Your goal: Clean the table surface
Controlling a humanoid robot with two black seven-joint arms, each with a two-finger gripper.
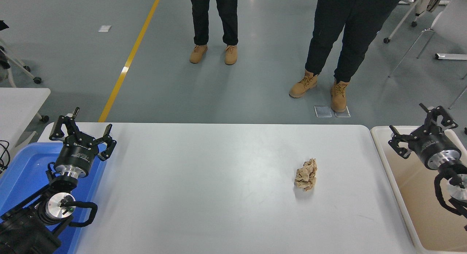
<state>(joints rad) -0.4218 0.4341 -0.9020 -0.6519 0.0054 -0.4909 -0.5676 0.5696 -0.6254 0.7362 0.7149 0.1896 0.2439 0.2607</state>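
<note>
Plain matte white rectangular table surface (204, 181) fills the middle of the view. One crumpled brown paper ball (306, 174) sits on it, right of centre. My right gripper (423, 128) hovers over the beige tray (408, 210) off the table's right end, fingers spread wide, holding nothing. My left gripper (82, 128) is parked over the blue plastic bin (22, 173) at lower left, fingers also spread, empty. Two people in tan boots (213, 54) stand beyond the far edge.
</note>
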